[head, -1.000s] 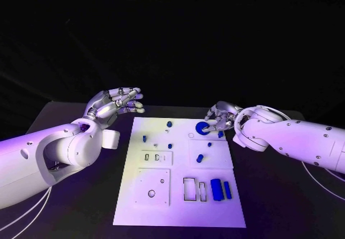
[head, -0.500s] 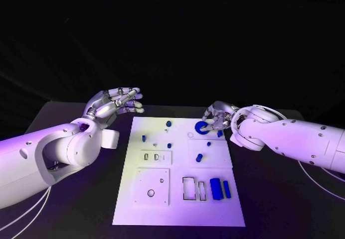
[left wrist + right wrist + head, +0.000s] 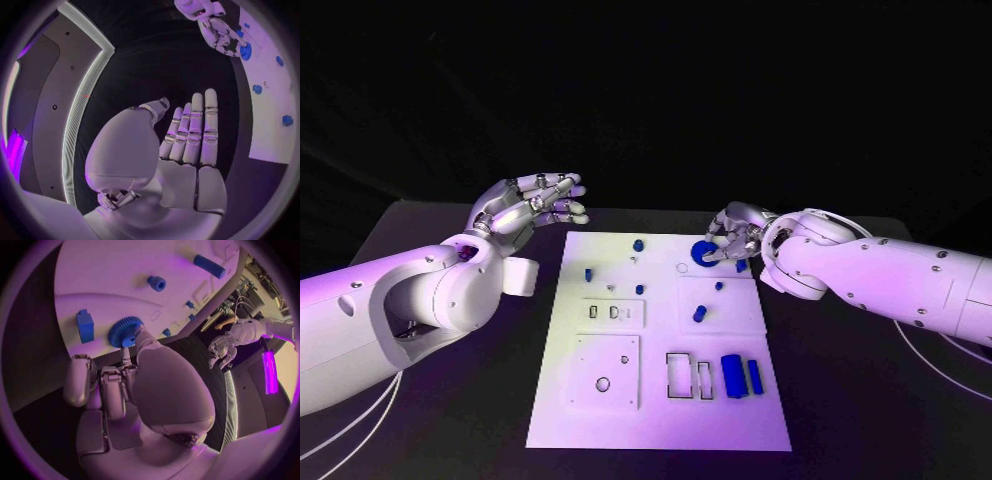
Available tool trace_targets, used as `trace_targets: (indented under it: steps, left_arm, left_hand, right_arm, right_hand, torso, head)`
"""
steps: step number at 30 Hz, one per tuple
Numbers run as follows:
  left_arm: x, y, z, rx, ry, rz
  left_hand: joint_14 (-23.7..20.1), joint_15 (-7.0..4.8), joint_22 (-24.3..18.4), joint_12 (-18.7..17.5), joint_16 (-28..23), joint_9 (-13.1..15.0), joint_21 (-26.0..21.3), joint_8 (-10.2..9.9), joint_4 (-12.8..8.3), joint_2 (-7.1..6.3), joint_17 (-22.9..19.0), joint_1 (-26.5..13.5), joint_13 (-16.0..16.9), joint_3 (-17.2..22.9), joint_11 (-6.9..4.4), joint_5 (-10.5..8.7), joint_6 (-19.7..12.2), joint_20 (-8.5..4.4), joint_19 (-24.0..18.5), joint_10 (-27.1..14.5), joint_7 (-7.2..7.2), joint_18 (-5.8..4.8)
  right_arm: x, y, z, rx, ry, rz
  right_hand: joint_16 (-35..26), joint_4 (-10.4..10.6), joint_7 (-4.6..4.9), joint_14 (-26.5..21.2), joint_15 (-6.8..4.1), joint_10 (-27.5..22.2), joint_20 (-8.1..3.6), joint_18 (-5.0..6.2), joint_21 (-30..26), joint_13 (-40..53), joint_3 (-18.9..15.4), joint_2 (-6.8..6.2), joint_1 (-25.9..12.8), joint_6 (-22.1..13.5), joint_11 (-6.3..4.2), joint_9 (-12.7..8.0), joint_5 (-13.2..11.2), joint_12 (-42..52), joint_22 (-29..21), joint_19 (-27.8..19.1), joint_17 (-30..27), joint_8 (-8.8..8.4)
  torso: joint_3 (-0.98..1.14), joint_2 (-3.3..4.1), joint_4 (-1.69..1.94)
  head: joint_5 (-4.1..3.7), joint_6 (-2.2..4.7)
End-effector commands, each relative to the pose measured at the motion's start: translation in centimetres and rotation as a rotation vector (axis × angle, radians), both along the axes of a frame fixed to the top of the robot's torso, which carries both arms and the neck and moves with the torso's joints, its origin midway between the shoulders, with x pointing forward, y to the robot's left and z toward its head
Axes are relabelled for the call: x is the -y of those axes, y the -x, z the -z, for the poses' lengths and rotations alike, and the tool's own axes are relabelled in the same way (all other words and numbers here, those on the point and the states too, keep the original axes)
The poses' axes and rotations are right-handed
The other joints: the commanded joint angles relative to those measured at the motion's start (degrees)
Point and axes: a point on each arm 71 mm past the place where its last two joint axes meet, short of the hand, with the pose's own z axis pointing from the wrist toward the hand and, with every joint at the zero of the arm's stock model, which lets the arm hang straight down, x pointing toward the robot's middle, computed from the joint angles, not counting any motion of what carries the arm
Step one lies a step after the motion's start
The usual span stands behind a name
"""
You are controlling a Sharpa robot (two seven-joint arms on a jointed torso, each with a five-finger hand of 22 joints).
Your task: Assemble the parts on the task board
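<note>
Pinching the blue gear [image 3: 705, 256] at the task board [image 3: 661, 415]'s far right corner, the right hand [image 3: 733, 236] sits directly over it, while the left hand [image 3: 531, 207], fingers apart and holding nothing, hovers off the far left corner.

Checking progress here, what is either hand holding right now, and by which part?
The right hand pinches the blue gear by its rim; the left hand holds nothing.
</note>
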Motion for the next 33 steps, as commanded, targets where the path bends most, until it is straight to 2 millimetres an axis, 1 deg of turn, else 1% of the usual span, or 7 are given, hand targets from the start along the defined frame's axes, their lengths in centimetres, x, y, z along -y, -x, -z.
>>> trace_targets:
  steps: [1,11,16,21,26,29,33]
  left_arm:
    - [0.20,0.02,-0.12,0.005,0.010,0.020]
    - [0.15,0.01,-0.11,0.005,0.009,0.019]
    - [0.14,0.00,-0.10,0.004,0.009,0.019]
    - [0.14,-0.03,-0.08,0.004,0.009,0.019]
    - [0.18,-0.04,-0.07,0.004,0.009,0.021]
    - [0.19,-0.05,-0.07,0.003,0.009,0.021]
    - [0.18,-0.06,-0.07,0.003,0.009,0.021]
  left_hand:
    - [-0.4,-0.18,0.1,-0.3,0.3,0.0,0.2,-0.3,0.0,0.11,0.0,-0.6,0.1,0.3,0.32,0.23,-0.3,-0.01,-0.2,-0.2,1.85,0.99]
    - [-0.5,-0.17,0.1,-0.4,0.4,0.0,0.3,-0.4,-0.1,0.08,0.1,-0.7,0.1,0.3,0.34,0.23,-0.3,0.00,-0.3,-0.3,1.87,0.99]
    - [-0.5,-0.17,0.1,-0.4,0.4,0.0,0.3,-0.4,-0.1,0.08,0.1,-0.7,0.1,0.3,0.34,0.23,-0.3,0.00,-0.3,-0.3,1.87,0.99]
    - [-0.5,-0.17,0.1,-0.4,0.4,0.0,0.3,-0.4,-0.1,0.08,0.1,-0.7,0.1,0.3,0.34,0.23,-0.3,0.00,-0.3,-0.3,1.87,0.99]
    - [-0.5,-0.17,0.1,-0.4,0.4,0.0,0.3,-0.4,-0.1,0.08,0.1,-0.7,0.1,0.3,0.34,0.23,-0.3,0.00,-0.3,-0.3,1.87,0.99]
    - [-0.5,-0.17,0.1,-0.4,0.4,0.0,0.3,-0.4,-0.1,0.08,0.1,-0.7,0.1,0.3,0.34,0.23,-0.3,0.00,-0.3,-0.3,1.87,0.99]
    - [-0.5,-0.17,0.1,-0.4,0.4,0.0,0.3,-0.4,-0.1,0.08,0.1,-0.7,0.1,0.3,0.34,0.23,-0.3,0.00,-0.3,-0.3,1.87,0.99]
  right_arm:
    - [0.10,0.10,0.55,-0.026,0.032,-0.002]
    - [0.22,0.27,0.71,-0.024,0.046,-0.008]
    - [0.13,0.43,0.78,-0.013,0.078,-0.026]
    - [-0.01,0.55,0.68,0.021,0.105,-0.040]
    - [-0.21,0.60,0.45,0.065,0.113,-0.048]
    - [-0.35,0.64,0.29,0.090,0.108,-0.050]
    - [-0.64,0.80,-0.05,0.137,0.098,-0.053]
  right_hand:
    - [0.3,0.0,-0.03,5.5,0.24,0.2,-0.14,-0.92,0.2,6.7,0.4,-0.07,0.5,0.3,-0.03,-0.1,0.0,0.1,0.0,0.4,12.8,0.01]
    - [0.3,0.0,-0.02,5.5,0.25,0.2,-0.14,-0.91,0.2,6.7,0.4,-0.19,0.4,0.3,-0.03,-0.1,-0.1,0.0,0.0,0.4,12.8,-0.01]
    - [0.4,-0.4,-0.05,5.5,0.25,0.3,-0.15,-1.05,0.7,6.8,0.7,-0.68,0.7,0.5,-0.04,-0.2,-0.1,0.1,0.7,0.7,13.1,0.00]
    - [0.4,-1.7,-0.27,5.5,0.09,0.6,-0.25,-1.19,1.2,7.3,2.8,-0.73,2.0,1.7,-0.26,-0.3,0.0,0.3,1.5,1.0,13.2,0.33]
    - [0.5,-2.0,-0.65,5.6,-0.18,0.9,-0.47,-1.31,1.7,7.7,5.0,-0.37,1.7,3.5,-0.60,-0.5,0.0,0.6,2.2,1.3,13.3,0.44]
    - [0.5,-2.0,-0.79,5.6,-0.29,1.0,-0.56,-1.36,1.9,7.8,5.6,-0.42,1.3,4.0,-0.72,-0.5,0.0,0.6,2.5,1.4,13.4,0.38]
    - [0.5,-1.1,-1.05,5.6,-0.50,1.4,-0.76,-1.51,2.4,8.2,7.1,-0.53,-1.0,4.9,-0.95,-0.7,-0.1,0.9,3.3,1.8,13.5,-0.01]
  torso:
    - [0.02,-0.02,0.01]
    - [0.03,-0.03,-0.06]
    - [0.02,-0.01,0.02]
    - [0.00,-0.01,-0.03]
    - [-0.04,0.00,0.00]
    - [-0.03,-0.02,0.01]
    - [-0.01,-0.02,0.04]
  head:
    - [-0.01,-0.17]
    - [0.09,-0.18]
    - [-0.01,-0.17]
    - [0.02,-0.12]
    - [-0.04,-0.06]
    - [-0.02,-0.01]
    - [0.00,0.11]
